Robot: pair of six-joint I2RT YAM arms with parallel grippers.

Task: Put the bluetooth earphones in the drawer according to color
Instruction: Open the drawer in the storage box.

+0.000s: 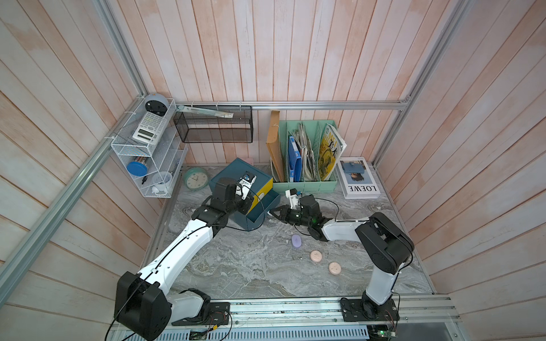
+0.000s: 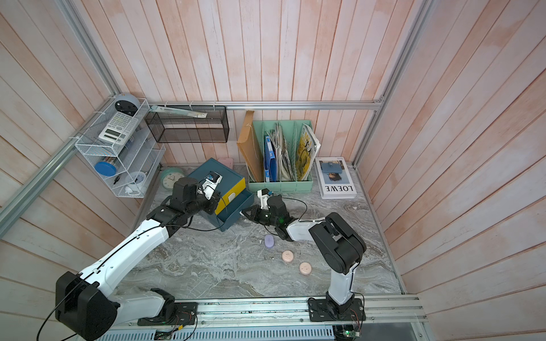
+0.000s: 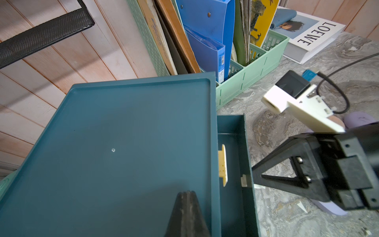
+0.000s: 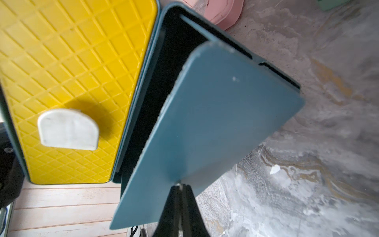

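Observation:
The dark teal drawer chest point(image 1: 233, 177) stands at the back left with its yellow-fronted drawer point(image 4: 71, 61) closed. A teal-fronted drawer point(image 1: 263, 211) below it is pulled partway out. My right gripper point(image 4: 180, 185) is shut on that drawer's white tab handle point(image 3: 244, 180), seen in both top views point(image 1: 272, 212) point(image 2: 244, 212). My left gripper point(image 3: 187, 192) is shut, its tips resting on the chest's top point(image 3: 123, 143) near the front edge. Three bluetooth earphones lie on the marble in front of the right arm: a lilac one point(image 1: 295, 240) and two pale pink ones point(image 1: 315, 255) point(image 1: 335, 268).
A mint-green file rack point(image 1: 304, 186) and a LOEWE book point(image 1: 359, 180) stand behind the right arm. A green clock point(image 1: 195, 178) sits left of the chest, and a pink object point(image 2: 226, 161) lies behind it. Wire shelves point(image 1: 147, 153) hang on the left wall.

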